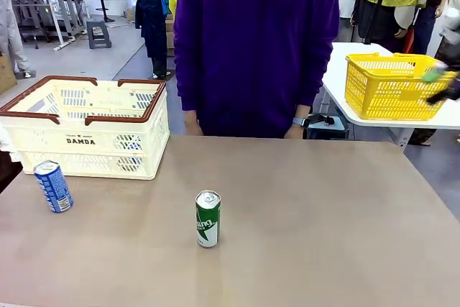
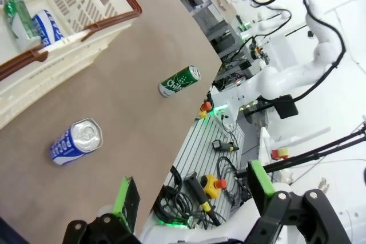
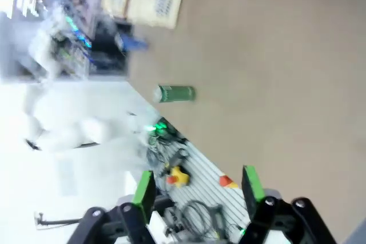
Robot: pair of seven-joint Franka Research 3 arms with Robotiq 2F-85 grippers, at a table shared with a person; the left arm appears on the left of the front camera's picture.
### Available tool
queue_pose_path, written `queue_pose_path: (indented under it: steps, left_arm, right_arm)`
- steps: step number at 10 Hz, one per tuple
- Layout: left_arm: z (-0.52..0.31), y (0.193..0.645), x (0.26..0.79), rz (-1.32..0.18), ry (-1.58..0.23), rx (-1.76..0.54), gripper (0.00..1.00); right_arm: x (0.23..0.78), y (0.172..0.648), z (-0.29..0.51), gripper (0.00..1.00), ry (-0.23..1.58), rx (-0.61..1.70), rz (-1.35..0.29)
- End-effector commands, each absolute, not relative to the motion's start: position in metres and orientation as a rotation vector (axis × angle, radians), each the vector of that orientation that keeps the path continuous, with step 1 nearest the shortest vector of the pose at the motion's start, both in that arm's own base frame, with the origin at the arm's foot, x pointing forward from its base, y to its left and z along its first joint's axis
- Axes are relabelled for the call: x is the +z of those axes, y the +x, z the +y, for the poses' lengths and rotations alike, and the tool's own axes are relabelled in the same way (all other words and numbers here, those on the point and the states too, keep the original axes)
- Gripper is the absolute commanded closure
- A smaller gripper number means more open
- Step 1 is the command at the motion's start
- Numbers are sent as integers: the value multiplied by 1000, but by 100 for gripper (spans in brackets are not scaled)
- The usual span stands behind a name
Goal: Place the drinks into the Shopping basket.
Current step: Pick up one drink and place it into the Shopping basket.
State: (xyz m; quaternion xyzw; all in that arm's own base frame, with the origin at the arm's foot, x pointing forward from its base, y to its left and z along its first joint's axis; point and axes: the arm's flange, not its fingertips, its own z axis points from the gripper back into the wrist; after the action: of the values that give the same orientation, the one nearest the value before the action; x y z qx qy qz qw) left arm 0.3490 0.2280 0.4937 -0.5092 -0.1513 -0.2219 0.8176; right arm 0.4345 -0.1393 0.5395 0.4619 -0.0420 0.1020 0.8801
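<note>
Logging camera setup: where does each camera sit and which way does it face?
Front view: fixed robot-side, facing across the table at the person's torso and hands.
Left wrist view: above the table's near edge, looking past the open left gripper at blue can, green can, Shopping basket.
Right wrist view: blurred, looking past the open right gripper at the table.
Shared: the green can, in all three.

Grey floor (image 1: 93,55), white side table (image 1: 338,77)

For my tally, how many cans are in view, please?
4: blue can and green can on the table; another green and blue in the basket, where others may hide.
</note>
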Motion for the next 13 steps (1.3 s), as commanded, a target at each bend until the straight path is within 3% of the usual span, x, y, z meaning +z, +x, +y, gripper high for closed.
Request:
queue_pose_path:
  steps: [1, 3, 4, 5, 12, 13]
  left_arm:
    - [226, 347, 494, -321, -1081, -474, 0]
    - [226, 347, 494, -321, -1081, -474, 0]
    - [226, 347, 494, -321, -1081, -474, 0]
    - [226, 347, 494, -321, -1081, -474, 0]
    - [228, 349, 494, -322, -1085, -473, 0]
    - [218, 340, 516, -334, -1094, -476, 0]
  right_arm:
    - [505, 436, -221, 20, 1622, -382, -366]
    - [446, 412, -291, 20, 1764, -595, -422]
    - [429, 412, -292, 20, 1690, -582, -433]
    - [450, 387, -291, 20, 1309, -184, -146]
    - [450, 387, -291, 20, 1309, -184, -146]
    - [450, 387, -291, 20, 1309, -184, -146]
